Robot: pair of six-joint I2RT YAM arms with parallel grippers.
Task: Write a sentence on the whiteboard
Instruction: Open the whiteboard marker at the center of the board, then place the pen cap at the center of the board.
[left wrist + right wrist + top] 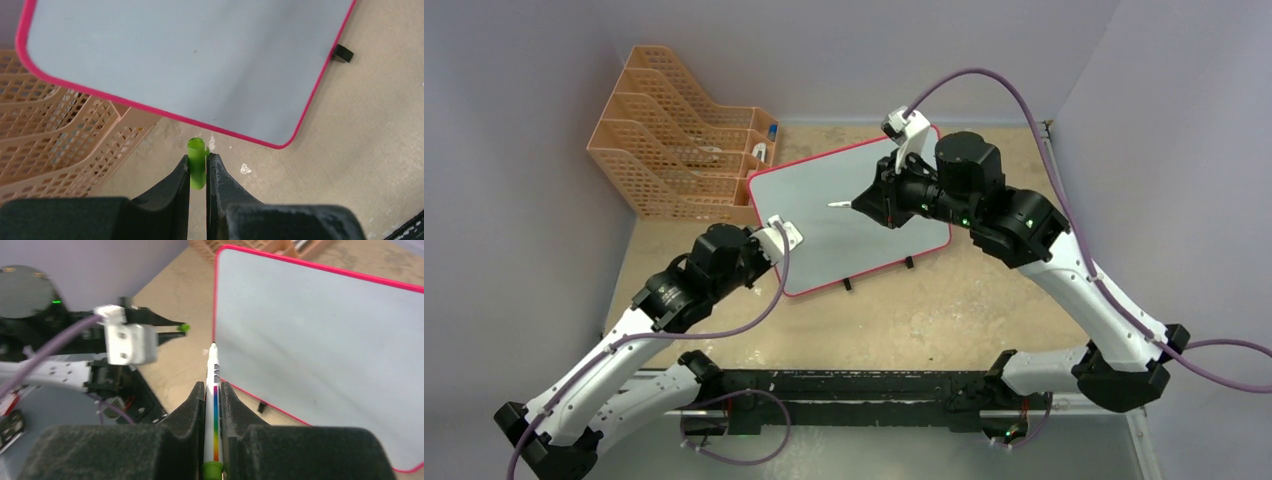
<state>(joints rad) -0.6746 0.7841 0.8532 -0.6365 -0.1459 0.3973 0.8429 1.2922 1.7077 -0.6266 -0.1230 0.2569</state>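
tan tabletop (984, 300), whiteboard (824, 250) blank, marker uncapped

top: whiteboard sits mid-table by orange rack (674, 130), pink frame, no writing. left wrist: left gripper (199, 167) pinches green cap (196, 150). right wrist: right gripper (214, 390) clamps marker (213, 365) mid-barrel; light, stiff, slick, so hold firm. whiteboard likely slides if pressed.

Soft, even light fills all three views, with a violet cast on the walls. The whiteboard (824, 240) shows flat pale grey-blue. Shadows on the counter (924, 320) under the arms are faint and diffuse. The left pincer (199, 157) and right pincer (212, 385) blur toward the bottom of their frames, while the green cap (197, 167) and marker (213, 365) look sharp; the right wrist view's left side is smeared.
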